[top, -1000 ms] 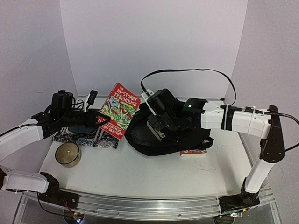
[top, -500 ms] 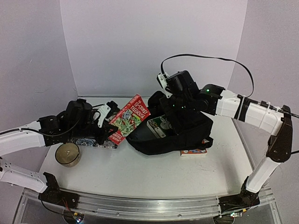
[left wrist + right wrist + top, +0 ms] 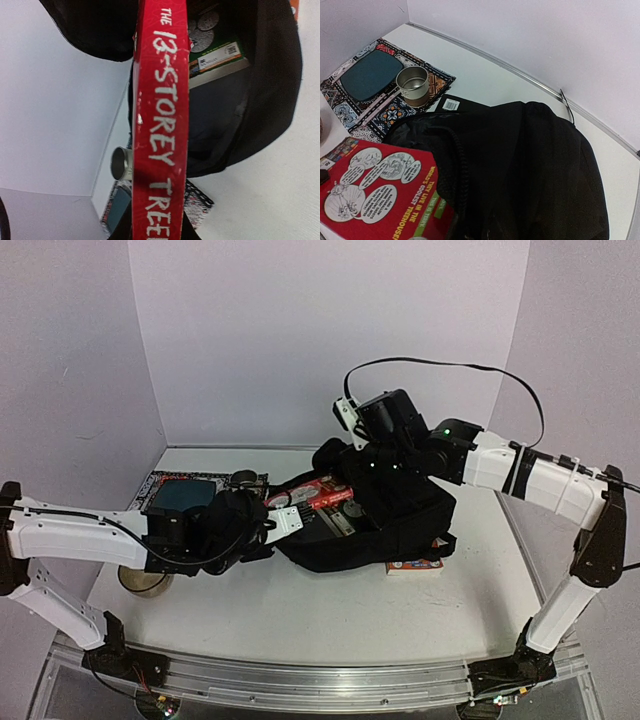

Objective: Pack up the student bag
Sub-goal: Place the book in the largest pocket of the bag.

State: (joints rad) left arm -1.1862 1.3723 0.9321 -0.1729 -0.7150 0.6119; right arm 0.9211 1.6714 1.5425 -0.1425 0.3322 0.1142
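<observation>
Held the red book (image 3: 322, 495) clamped edge-on in the left gripper (image 3: 283, 517), its leading end at the mouth of the student bag (image 3: 390, 525), lying mid-table. Best to slide rightward, level, above the green book (image 3: 217, 60) inside, clear of the rim. Had the right gripper (image 3: 350, 450) clenched, seemingly on the bag's raised top; could not see that pinch, nor the bag's depth.

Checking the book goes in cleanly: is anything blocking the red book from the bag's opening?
Nothing visible does. The red book points into the open mouth of the student bag; a green book lies inside, off to one side.
</observation>
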